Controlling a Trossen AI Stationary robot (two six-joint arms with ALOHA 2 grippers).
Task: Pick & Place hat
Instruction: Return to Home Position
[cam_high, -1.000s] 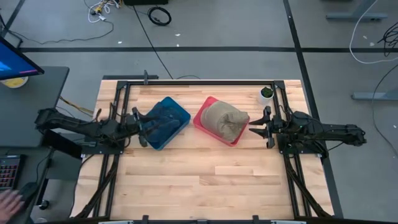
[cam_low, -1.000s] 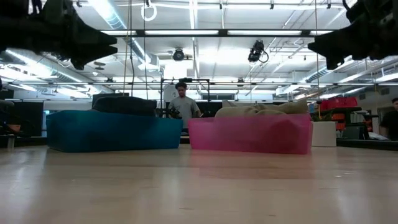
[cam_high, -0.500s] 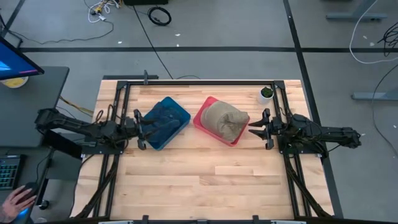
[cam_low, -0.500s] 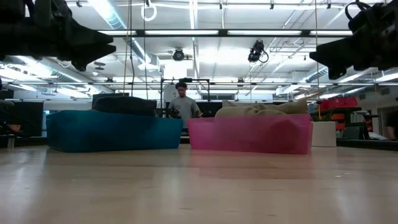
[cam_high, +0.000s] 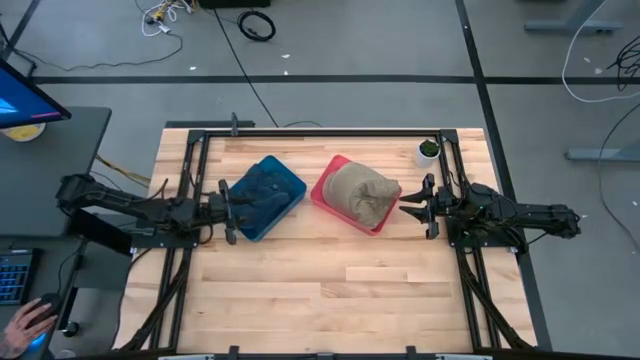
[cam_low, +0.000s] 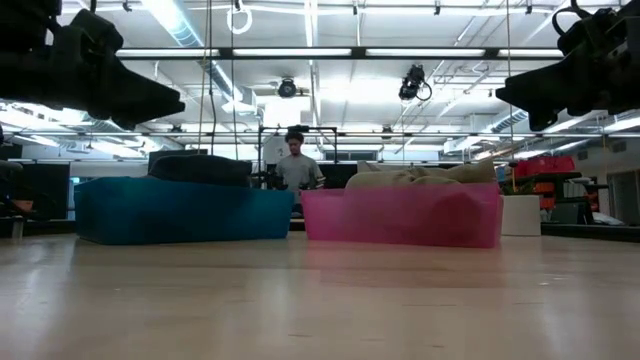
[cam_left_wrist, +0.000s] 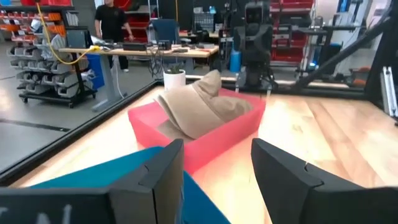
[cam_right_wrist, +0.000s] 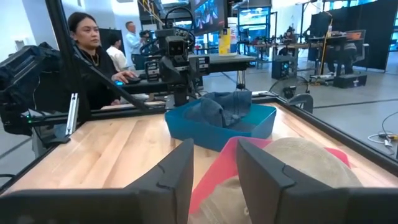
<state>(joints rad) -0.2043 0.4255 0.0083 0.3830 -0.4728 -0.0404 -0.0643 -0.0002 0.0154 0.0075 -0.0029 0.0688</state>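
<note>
A tan hat (cam_high: 362, 192) lies crumpled in a pink bin (cam_high: 335, 205) at the middle of the table's far half. A dark blue hat (cam_high: 262, 190) lies in a blue bin (cam_high: 285, 212) to its left. My left gripper (cam_high: 238, 208) hovers open at the blue bin's left side, above table level (cam_low: 150, 95); its wrist view looks over the blue bin's rim at the tan hat (cam_left_wrist: 196, 109). My right gripper (cam_high: 412, 207) hovers open just right of the pink bin, also raised (cam_low: 520, 90), and faces the tan hat (cam_right_wrist: 305, 162).
A small white pot with a plant (cam_high: 428, 151) stands at the far right corner. Black frame rails (cam_high: 190, 250) run along the table's left, right and far sides. Bare wood (cam_high: 320, 290) fills the near half. People (cam_right_wrist: 87, 43) stand and sit beyond the table.
Both grippers have sunk a little beside their bins and stay open. The right arm has hardly moved sideways. The hats and bins have not moved.
</note>
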